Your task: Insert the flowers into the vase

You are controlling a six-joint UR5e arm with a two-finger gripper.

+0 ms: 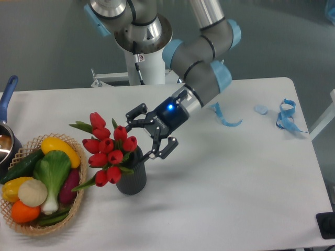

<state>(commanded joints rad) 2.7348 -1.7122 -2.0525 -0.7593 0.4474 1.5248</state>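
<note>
Roughly ten red tulip heads make up the flowers (107,151), and the bunch already sits in the vase (132,178), its stems hidden down inside the round mouth and its heads leaning out to the left, toward the wicker basket (21,222) of toy vegetables (49,172). The tool (148,137) hangs just to the right of the bunch and just above the vase rim, its two fingers spread wide apart with nothing between them; whether a fingertip touches a leaf or a bloom is too fine to tell from this angle. My reading is that the insertion itself looks done and the step in hand is the letting go and clearing away. To do that well, the fingers should remain spread and the arm should lift up and to the right, away from the lean of the bunch, so that no finger drags a leaf and tips the small vase, which carries a top-heavy load wider than itself. A slow first part of the lift would show whether anything snags. The vase stands on the white table (220,198) near the basket, so a sideways knock to the left could push it into the wicker. No brand, label or writing can be read anywhere; the blue tape scraps (285,112) at the far right are blank.
</note>
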